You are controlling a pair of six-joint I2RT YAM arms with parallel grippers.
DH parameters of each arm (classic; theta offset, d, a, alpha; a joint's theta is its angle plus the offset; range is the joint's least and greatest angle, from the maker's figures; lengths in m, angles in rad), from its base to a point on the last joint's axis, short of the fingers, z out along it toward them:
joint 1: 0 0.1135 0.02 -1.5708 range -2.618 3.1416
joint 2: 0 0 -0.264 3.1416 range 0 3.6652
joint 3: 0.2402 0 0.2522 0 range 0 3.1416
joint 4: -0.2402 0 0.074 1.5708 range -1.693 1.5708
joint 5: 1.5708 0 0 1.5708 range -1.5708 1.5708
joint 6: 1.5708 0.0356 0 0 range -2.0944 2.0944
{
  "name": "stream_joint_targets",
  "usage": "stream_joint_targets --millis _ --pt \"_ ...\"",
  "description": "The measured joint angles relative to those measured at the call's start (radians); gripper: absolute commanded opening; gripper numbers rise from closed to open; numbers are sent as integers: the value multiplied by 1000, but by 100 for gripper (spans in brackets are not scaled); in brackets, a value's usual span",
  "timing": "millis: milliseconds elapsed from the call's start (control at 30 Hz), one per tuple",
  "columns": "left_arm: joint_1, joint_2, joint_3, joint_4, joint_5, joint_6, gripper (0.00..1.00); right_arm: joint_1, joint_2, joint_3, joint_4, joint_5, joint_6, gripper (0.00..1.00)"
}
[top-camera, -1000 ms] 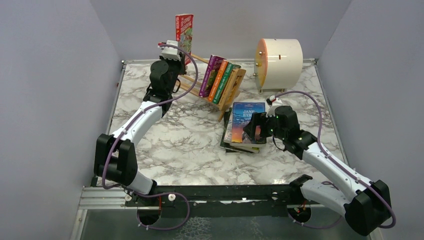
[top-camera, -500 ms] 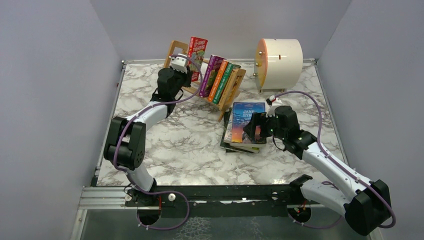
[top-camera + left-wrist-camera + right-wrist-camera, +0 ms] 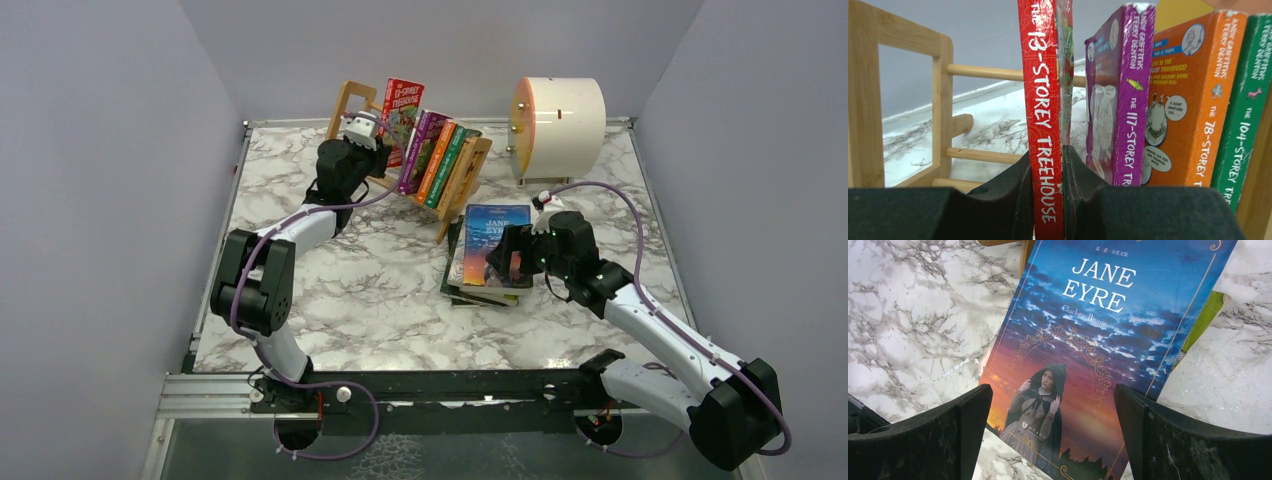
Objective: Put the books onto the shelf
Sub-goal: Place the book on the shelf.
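1. The left gripper [image 3: 1047,159] is closed tight on the spine of a red book [image 3: 1044,90], which is held nearly upright by its lower end.
2. The red book is placed over the open span of the shelf [image 3: 352,100], between the left end piece and the purple book [image 3: 1120,100]. A narrow gap is seen on the purple side, with wider bare rails toward the left end. Whether its bottom edge rests on the rails cannot be told.
3. The purple book, orange book [image 3: 1193,95] and green book [image 3: 1248,115] are leaned together against the shelf's right end piece.
4. The right gripper [image 3: 1052,395] is spread wide above the Jane Eyre book [image 3: 1098,340], one finger near each long edge. Nothing is gripped.
5. That book is laid on top of a flat stack [image 3: 470,290] on the marble table [image 3: 350,290], just in front of the shelf's right end. Bare marble is seen to the stack's left and near side.
6. A cream drum [image 3: 560,125] is stood at the rear, right of the shelf and apart from it.
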Motion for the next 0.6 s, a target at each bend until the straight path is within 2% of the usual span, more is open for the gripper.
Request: stream_joint_targets --millis 600 --pt "0 91 -2 4 25 -37 0 0 0 0 0 0 0 91"
